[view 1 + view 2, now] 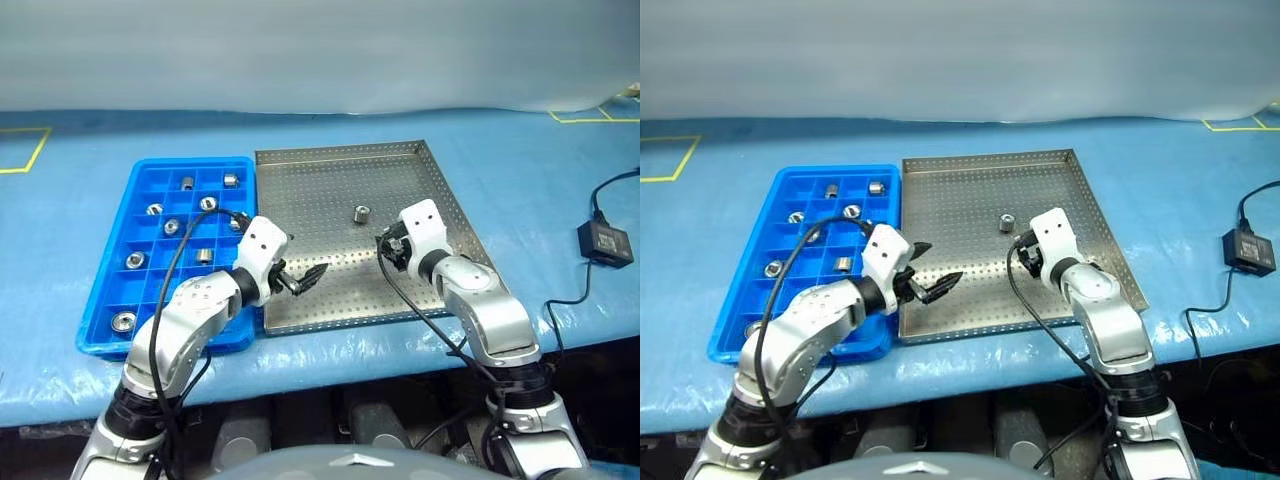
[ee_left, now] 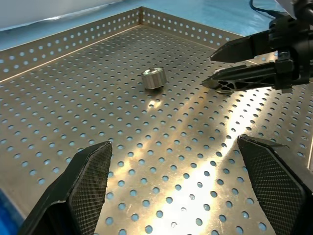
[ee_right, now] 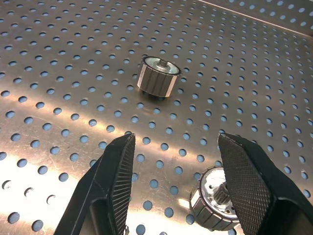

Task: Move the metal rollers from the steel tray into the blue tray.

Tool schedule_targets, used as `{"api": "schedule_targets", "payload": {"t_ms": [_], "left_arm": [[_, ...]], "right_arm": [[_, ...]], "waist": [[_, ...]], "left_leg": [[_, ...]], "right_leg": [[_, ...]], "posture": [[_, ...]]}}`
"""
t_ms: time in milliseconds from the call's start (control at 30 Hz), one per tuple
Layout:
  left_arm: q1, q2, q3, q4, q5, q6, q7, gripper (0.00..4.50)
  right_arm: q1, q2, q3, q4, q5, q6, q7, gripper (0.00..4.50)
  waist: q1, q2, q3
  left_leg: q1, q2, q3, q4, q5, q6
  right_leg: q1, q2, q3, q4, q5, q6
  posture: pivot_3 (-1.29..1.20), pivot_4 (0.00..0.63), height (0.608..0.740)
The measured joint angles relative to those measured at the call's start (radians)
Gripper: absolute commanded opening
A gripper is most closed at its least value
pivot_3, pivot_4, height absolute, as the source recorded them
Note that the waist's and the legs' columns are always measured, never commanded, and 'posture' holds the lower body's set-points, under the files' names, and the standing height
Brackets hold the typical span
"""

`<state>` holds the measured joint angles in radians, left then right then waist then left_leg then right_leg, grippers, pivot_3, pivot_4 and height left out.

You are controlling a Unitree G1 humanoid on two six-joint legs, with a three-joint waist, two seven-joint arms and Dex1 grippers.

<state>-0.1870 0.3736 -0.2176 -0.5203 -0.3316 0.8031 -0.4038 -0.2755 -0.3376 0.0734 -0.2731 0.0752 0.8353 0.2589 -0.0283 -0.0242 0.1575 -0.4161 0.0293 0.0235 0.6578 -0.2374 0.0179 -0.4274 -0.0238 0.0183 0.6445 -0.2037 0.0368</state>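
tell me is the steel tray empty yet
Not empty: two small shiny metal rollers still sit on the large perforated steel tray, seen between the right gripper's fingers.

No readable text, label, brand, number or sign on anything in view.
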Motion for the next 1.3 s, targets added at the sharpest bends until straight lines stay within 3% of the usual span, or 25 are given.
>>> {"api": "schedule_targets", "payload": {"t_ms": [467,600,900,1167,1300], "left_arm": [[0.107,-0.015,-0.006,-0.013,0.011,-0.006,0.025,4.50],[0.115,-0.013,-0.001,-0.031,0.011,-0.006,0.033,4.50],[0.128,-0.005,0.022,-0.034,0.009,-0.005,0.037,4.50],[0.235,0.061,0.192,-0.138,-0.001,0.032,0.066,4.50],[0.305,0.085,0.318,-0.202,-0.003,0.079,0.096,4.50]], "right_arm": [[-0.018,0.029,-0.053,0.183,-0.032,-0.036,-0.082,2.82],[-0.022,0.035,-0.062,0.192,-0.030,-0.025,-0.088,1.91],[-0.023,0.050,-0.064,0.168,-0.017,0.006,-0.070,1.87],[-0.068,0.037,0.032,-0.043,0.131,0.020,0.161,1.87],[-0.150,0.113,0.149,-0.086,0.171,0.001,0.225,1.87]], "waist": [[0.011,0.000,0.000],[0.016,0.000,0.000],[0.015,0.000,0.000],[0.006,0.001,0.000],[0.017,0.001,0.000]], "left_leg": [[0.000,-0.001,0.001,0.003,0.001,0.002],[0.001,-0.001,0.002,0.003,0.001,0.002],[0.001,0.000,0.002,0.003,0.001,0.003],[0.002,0.002,0.002,0.002,0.001,0.002],[0.002,0.007,0.002,0.002,0.001,0.002]], "right_leg": [[0.002,0.000,0.003,0.000,-0.002,0.002],[0.002,0.000,0.004,0.000,-0.002,0.002],[0.002,0.000,0.004,0.000,-0.002,0.002],[0.000,0.001,0.003,0.001,-0.002,0.003],[0.001,0.001,0.002,0.001,-0.003,0.003]], "posture": [[0.03,0.150,0.740],[0.04,0.150,0.740],[0.04,0.150,0.740],[0.07,0.150,0.740],[0.12,0.150,0.740]]}}
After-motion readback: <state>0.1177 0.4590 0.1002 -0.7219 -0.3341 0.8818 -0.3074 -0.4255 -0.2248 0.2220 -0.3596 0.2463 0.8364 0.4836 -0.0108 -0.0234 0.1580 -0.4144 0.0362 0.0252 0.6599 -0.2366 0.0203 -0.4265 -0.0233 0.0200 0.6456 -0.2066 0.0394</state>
